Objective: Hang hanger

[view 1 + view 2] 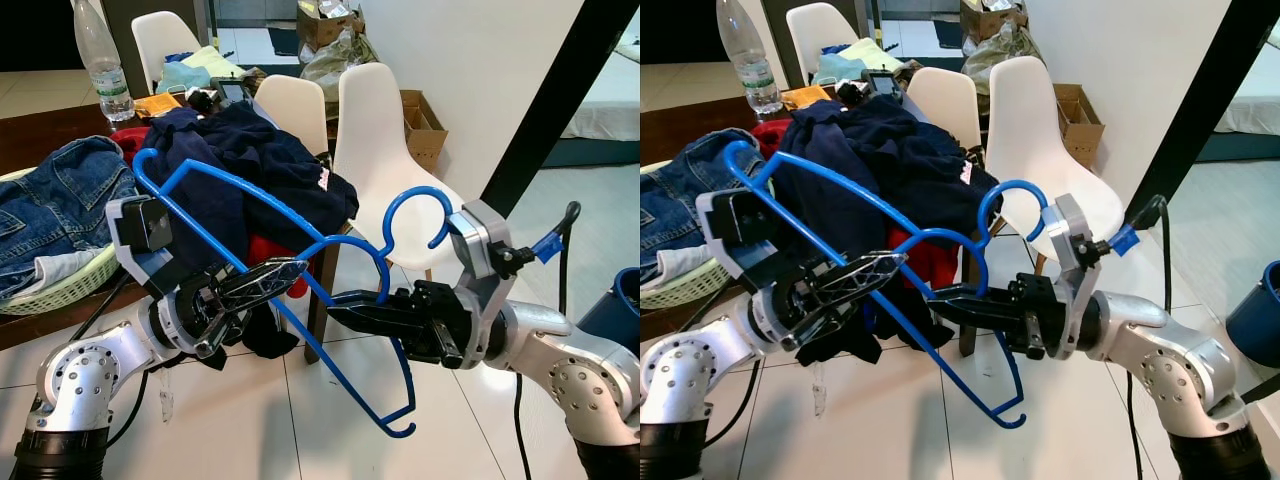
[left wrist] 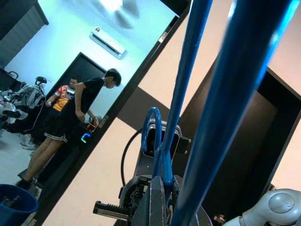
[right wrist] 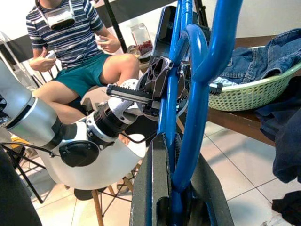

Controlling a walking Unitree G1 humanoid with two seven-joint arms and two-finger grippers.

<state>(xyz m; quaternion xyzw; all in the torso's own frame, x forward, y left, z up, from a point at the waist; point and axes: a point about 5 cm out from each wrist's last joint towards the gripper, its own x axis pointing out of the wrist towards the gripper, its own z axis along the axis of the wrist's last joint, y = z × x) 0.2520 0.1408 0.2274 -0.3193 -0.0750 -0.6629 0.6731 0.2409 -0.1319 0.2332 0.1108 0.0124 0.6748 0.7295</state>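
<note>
A blue plastic hanger [image 1: 412, 190] is held in the air in front of me, tilted, with its hook pointing up and right. My left gripper [image 1: 295, 268] is shut on one sloping arm of the hanger, near the neck. From the right, my right gripper [image 1: 338, 302] is shut on the hanger just below the hook. The two sets of fingertips almost meet at the hanger's middle. Along the right wrist view, the blue bar [image 3: 197, 117] runs between that gripper's fingers, with the left gripper [image 3: 160, 89] clamped on it beyond. The left wrist view looks up along the bar [image 2: 235, 94].
A dark table at the left carries a pile of navy clothes [image 1: 250, 160], jeans in a green basket [image 1: 60, 285] and a bottle [image 1: 100, 60]. White chairs [image 1: 380, 130] stand just behind the hanger. A black post [image 1: 550, 100], a blue bin [image 1: 620, 300] and people [image 3: 70, 37] are nearby.
</note>
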